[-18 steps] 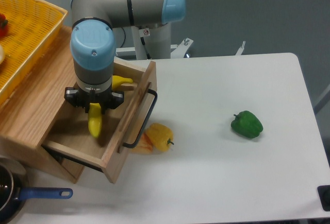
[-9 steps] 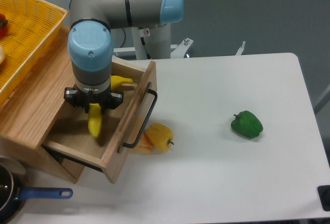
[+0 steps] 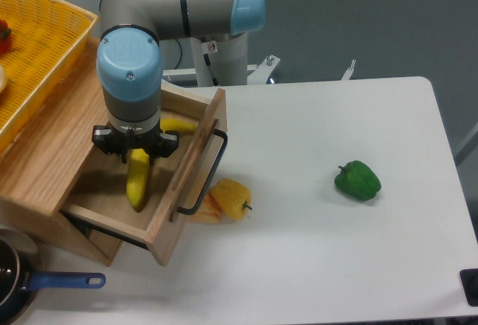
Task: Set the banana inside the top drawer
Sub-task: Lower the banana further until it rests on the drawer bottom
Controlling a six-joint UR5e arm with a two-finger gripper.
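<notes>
Overhead, the arm (image 3: 179, 4) reaches down over the open drawer (image 3: 160, 217), its blue-capped wrist hiding most of the gripper (image 3: 136, 149). Only the black body of the gripper shows at either side of the wrist; the fingers themselves are out of sight, so how far apart they stand cannot be told, nor whether they grip anything. The banana (image 3: 137, 179) lies inside the drawer, running from a tapered end near the back, right of the wrist, down under the gripper to a lower end close to the inner face of the front panel. Its middle portion is covered by the wrist. It appears to rest on the drawer floor, though contact there is not clear from this angle. The drawer is pulled out from a wooden cabinet (image 3: 45, 153), and its black bar handle (image 3: 209, 175) faces the white table (image 3: 336, 250). A yellow pepper (image 3: 230, 198) sits on the table just beside the handle, apart from the drawer front. A green pepper (image 3: 358, 180) sits well apart to the right, near the middle of the table. A yellow mesh basket (image 3: 45, 48) stands on the cabinet top at upper left. A dark pan with a blue handle (image 3: 63, 281) shows at the lower left corner, beside the cabinet.
</notes>
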